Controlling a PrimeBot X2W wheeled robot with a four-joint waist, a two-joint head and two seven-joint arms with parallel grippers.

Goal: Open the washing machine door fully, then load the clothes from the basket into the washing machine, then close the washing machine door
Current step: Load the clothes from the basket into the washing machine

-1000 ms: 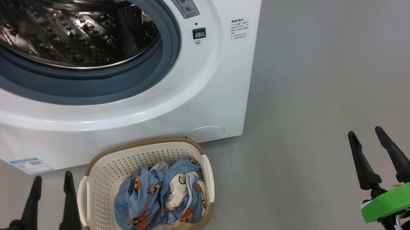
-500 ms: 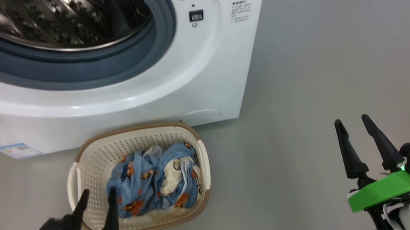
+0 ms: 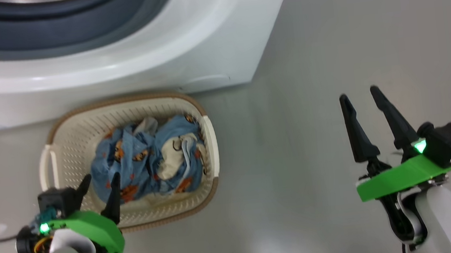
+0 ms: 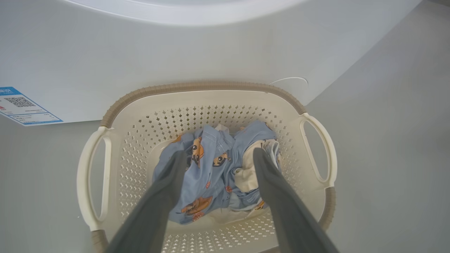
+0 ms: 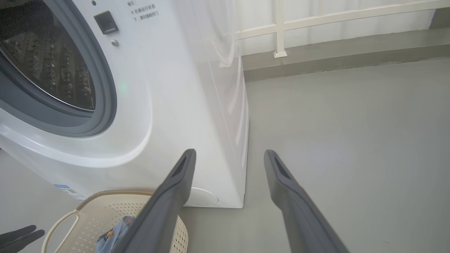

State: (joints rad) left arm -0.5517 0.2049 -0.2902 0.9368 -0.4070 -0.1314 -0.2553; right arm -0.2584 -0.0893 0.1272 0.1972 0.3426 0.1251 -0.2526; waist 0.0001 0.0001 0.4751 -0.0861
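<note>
The cream basket (image 3: pixel 122 101) with a brown rim stands on the floor against the front of the white washing machine (image 3: pixel 119 70). Inside it lie the clothes (image 3: pixel 145 160), a light blue bundle with orange figures and cream parts. My left gripper (image 3: pixel 101 176) hangs open above the basket's near left part; in the left wrist view its fingers (image 4: pixel 168 182) frame the clothes (image 4: pixel 211 165) without touching them. My right gripper (image 3: pixel 359 92) is open and empty over bare floor to the right. The drum mouth (image 5: pixel 52 66) stands uncovered. The washing machine door is out of view.
Grey floor (image 3: pixel 324 28) spreads to the right of the machine. A blue label sticker (image 4: pixel 24 107) and a round white flap (image 3: pixel 208 80) sit low on the machine's front. A white railing (image 5: pixel 316 21) and a low ledge run along the back wall.
The head camera has tilted down, so the drum has slid out of the top. My left gripper has moved from the floor left of the basket to above its near left part, still open.
</note>
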